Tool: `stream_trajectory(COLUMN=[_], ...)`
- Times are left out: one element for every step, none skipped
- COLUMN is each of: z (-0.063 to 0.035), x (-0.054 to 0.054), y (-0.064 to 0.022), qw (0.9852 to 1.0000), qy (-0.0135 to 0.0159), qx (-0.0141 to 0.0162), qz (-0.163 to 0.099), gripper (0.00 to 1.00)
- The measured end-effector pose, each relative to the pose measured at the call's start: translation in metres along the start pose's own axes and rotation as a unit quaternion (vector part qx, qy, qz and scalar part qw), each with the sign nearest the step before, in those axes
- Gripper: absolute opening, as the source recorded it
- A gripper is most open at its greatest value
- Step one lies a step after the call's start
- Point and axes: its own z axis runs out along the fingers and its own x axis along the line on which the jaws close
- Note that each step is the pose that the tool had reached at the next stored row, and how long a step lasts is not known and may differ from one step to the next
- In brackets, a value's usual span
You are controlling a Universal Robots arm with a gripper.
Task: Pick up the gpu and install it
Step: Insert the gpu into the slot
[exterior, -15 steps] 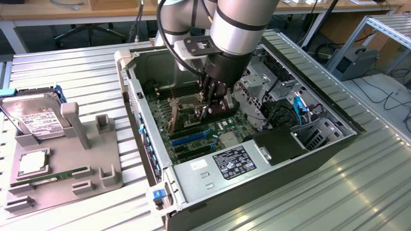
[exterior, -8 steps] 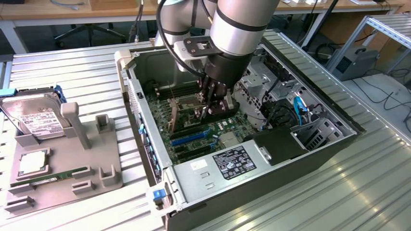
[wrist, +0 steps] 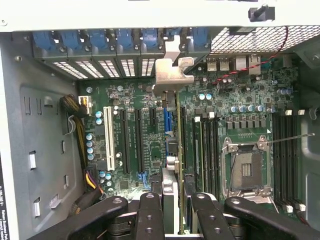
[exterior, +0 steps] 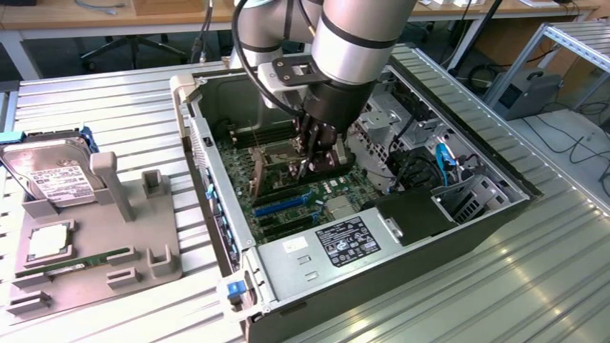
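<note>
The gripper (wrist: 172,200) pinched the gpu (wrist: 176,145) edge-on between its fingers. The card stood upright over the motherboard (wrist: 240,100), its bracket (wrist: 171,75) near the case's rear slots.

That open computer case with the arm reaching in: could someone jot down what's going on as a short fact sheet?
setting: open computer case lying on a metal table
gripper: down inside the case, above the green circuit board
held item: gpu, seen edge-on between the gripper fingers, its silver bracket toward the case's rear slots
processor socket: bare, beside the gripper
grey holder next to the case: hard drive standing, memory stick on its long edge
</note>
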Motion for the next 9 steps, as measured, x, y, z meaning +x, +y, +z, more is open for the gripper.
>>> stream_trajectory(z=[0.0000, 0.0001, 0.0001, 0.0001, 0.0001, 0.0001, 0.0001, 0.0001, 0.0002], x=[0.0003, 0.0006, 0.0008, 0.0012, 0.0013, 0.0016, 0.0018, 0.0020, 0.0022], y=[0.0001, 0.0002, 0.0003, 0.0004, 0.0005, 0.0006, 0.0007, 0.0008, 0.0008], qw=[1.0000, 1.0000, 1.0000, 1.0000, 1.0000, 1.0000, 1.0000, 1.0000, 1.0000], qy=[0.0000, 0.0000, 0.0000, 0.0000, 0.0000, 0.0000, 0.0000, 0.0000, 0.0000], qx=[0.0000, 0.0000, 0.0000, 0.0000, 0.0000, 0.0000, 0.0000, 0.0000, 0.0000], qz=[0.000, 0.000, 0.000, 0.000, 0.000, 0.000, 0.000, 0.000, 0.000], gripper=[0.27, 0.27, 0.27, 0.27, 0.27, 0.27, 0.27, 0.27, 0.27])
